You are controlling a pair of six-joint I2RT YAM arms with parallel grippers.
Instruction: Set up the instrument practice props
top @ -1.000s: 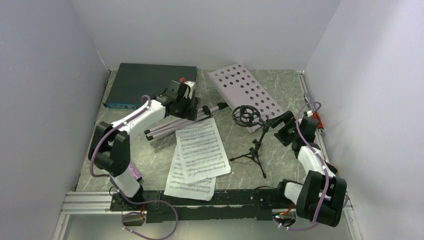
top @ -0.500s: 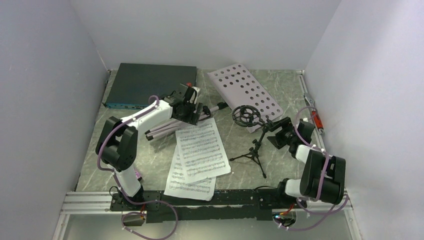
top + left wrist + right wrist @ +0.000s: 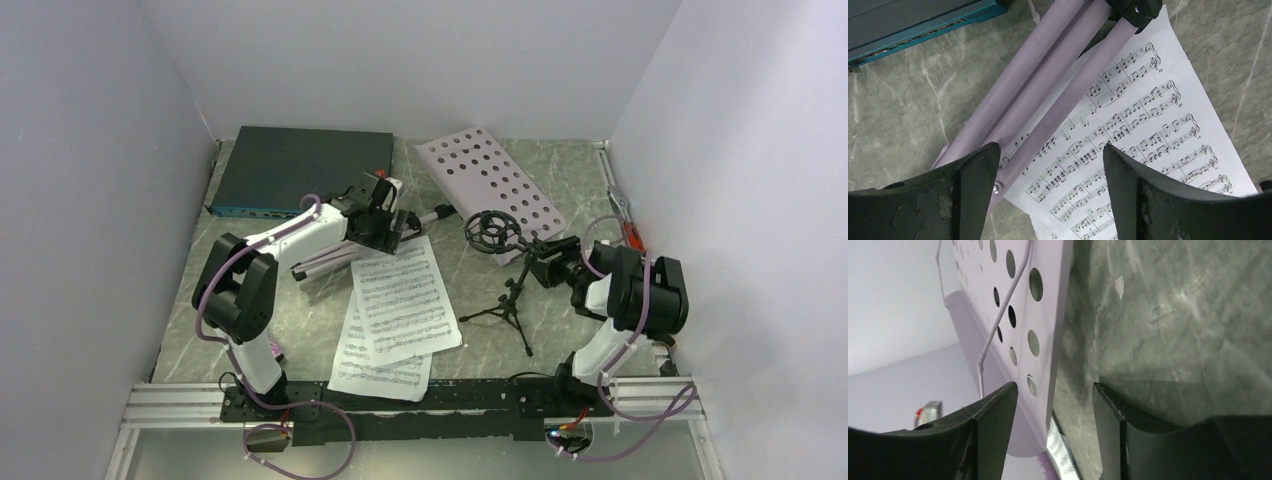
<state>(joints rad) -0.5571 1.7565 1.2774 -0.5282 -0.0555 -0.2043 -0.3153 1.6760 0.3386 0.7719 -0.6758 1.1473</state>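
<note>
top view, table (image 3: 470, 320): green marbled top, walls at the far, left and right edges.
top view, music stand (image 3: 490, 180): lying down, not standing. Lilac perforated desk at far edge, right of middle. Folded legs pointing toward left edge, partly covered by left arm.
top view, sheet-music pages (image 3: 405, 295): two, overlapped, from middle toward near edge. Lower one half hidden under the upper.
top view, mic stand (image 3: 512, 295): upright on its tripod just right of the pages. Ring holder on top, near desk's near corner.
top view, purple microphone (image 3: 271, 348): only a purple sliver by left arm's base, near-left. Rest hidden behind the arm.
top view, dark box (image 3: 300, 165): far-left corner, blue edge facing the near side.
top view, red-handled tool (image 3: 630, 232): along right edge, partly behind right arm.
top view, left gripper (image 3: 400, 224): over stand legs at the pages' far corner. Finger gap unreadable from here.
top view, right gripper (image 3: 542, 262): low, between mic stand top and desk's near corner. Fingers lost in black clutter.
left wrist view, fingers: spread wide, nothing pinched.
left wrist view, gap: lilac tubes running diagonally past the left-side finger, printed page filling the rest. Contact with tubes cannot be told.
left wrist view, black hub (image 3: 1138, 10): joining the tubes, cut off at top.
right wrist view, fingers: apart, desk's edge standing in the gap, seen almost edge-on.
right wrist view, contact: cannot tell whether either finger touches the desk.
right wrist view, table: blurred, too close.
</note>
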